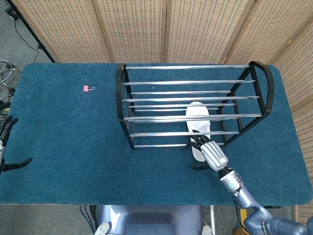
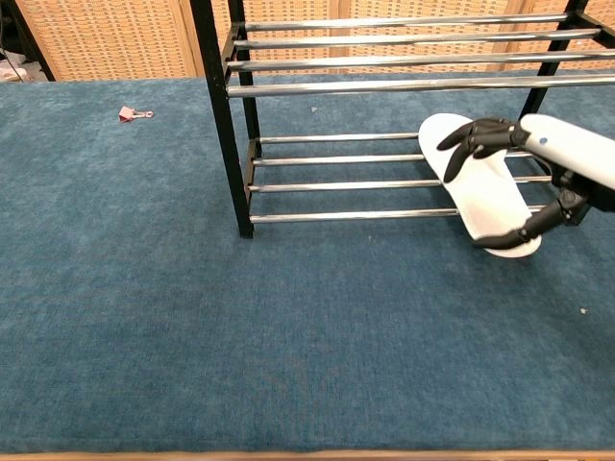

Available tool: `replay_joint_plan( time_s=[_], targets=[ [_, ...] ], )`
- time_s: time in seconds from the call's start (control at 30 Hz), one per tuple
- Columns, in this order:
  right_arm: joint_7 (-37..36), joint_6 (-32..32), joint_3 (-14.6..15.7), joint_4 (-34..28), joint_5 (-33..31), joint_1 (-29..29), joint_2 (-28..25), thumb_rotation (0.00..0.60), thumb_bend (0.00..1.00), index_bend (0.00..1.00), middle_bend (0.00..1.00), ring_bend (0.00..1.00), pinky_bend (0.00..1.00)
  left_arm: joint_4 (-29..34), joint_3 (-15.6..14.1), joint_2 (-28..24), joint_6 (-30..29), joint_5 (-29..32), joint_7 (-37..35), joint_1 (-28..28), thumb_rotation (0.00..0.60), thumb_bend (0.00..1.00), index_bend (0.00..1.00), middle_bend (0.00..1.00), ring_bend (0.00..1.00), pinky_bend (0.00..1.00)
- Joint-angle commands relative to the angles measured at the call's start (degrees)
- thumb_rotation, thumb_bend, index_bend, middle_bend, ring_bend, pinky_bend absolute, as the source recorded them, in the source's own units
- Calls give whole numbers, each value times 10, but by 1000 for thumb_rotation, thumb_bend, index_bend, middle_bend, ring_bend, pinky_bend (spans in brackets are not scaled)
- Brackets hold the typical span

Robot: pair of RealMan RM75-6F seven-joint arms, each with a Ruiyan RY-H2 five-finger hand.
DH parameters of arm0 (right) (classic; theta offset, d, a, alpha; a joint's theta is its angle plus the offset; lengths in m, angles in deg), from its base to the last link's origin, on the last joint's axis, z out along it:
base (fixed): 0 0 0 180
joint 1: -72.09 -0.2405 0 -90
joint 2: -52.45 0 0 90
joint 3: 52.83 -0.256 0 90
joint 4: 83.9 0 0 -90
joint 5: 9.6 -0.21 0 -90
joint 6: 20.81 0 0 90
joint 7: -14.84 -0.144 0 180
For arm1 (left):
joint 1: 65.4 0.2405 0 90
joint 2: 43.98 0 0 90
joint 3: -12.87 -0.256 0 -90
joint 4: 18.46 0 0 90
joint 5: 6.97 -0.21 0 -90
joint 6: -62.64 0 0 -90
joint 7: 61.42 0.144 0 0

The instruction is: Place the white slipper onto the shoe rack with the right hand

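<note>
Chest view | white slipper lies across shoe rack lower rails | right hand above heel, fingers partly open | left hand at table edge, fingers apart

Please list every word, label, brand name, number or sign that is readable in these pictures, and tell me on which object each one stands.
There is no readable text in either view.
White slipper: plain, no print or logo visible.
Shoe rack: bare metal bars and black frame, no label.
Right hand: white shell without visible marking.
Pink binder clip: too small to show any marking.
Blue table cover and woven screens: no writing.
</note>
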State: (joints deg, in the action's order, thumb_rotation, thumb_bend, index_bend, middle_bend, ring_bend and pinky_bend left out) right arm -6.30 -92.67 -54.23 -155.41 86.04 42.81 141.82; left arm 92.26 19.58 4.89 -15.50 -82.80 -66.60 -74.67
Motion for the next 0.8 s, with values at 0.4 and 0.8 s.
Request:
replay_joint_plan(
  time_s=[0.4, 0.8],
  targets=[
    [-35, -252, 116, 369, 212, 12, 30, 600, 156, 417, 291, 170, 260, 1, 1, 0, 0, 3, -1, 0, 600, 84, 0, 0, 0, 0],
    [-153, -312, 99, 524, 123, 117, 33, 600, 156, 432, 302, 191, 285, 10, -5, 8, -2, -4, 26, -1, 600, 84, 0, 0, 0, 0]
  ],
)
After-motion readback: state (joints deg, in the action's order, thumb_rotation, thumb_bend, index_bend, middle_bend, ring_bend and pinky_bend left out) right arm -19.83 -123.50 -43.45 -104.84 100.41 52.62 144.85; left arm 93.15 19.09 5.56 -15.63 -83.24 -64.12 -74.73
